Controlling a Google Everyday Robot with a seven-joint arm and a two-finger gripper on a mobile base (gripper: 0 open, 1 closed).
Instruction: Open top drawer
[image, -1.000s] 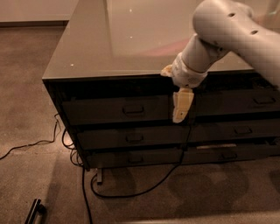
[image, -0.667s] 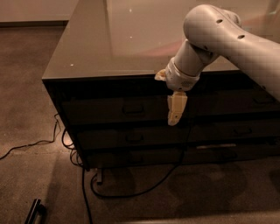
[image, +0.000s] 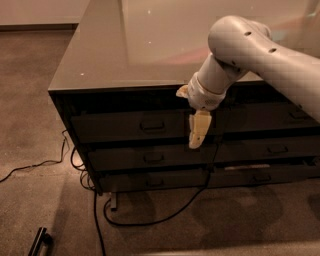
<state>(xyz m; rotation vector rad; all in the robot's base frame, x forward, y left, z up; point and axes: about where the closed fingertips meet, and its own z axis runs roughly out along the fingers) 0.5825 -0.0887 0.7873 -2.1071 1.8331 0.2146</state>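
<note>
A low, wide dark grey cabinet (image: 125, 50) with a glossy flat top stands on a brown floor, seen from above and in front. Its left stack has 3 drawers. The top drawer (image: 115, 127), a wide dark grey front with a small rectangular centre pull handle (image: 152, 126), sits fully shut just under the cabinet top. A pale grey robot arm (image: 260, 55) reaches in from the right. Its cream-coloured gripper (image: 199, 131) points downward in front of the right end of that drawer front, right of the handle and apart from it. The gripper is fully open. Black cables (image: 150, 220) trail on the floor below.

The step in hand appears to be the approach to the handle. To do it well, the gripper likely needs to shift left, level with the handle, take it squarely, then pull straight toward the near side, clear of the 2 lower drawers (image: 125, 159).
</note>
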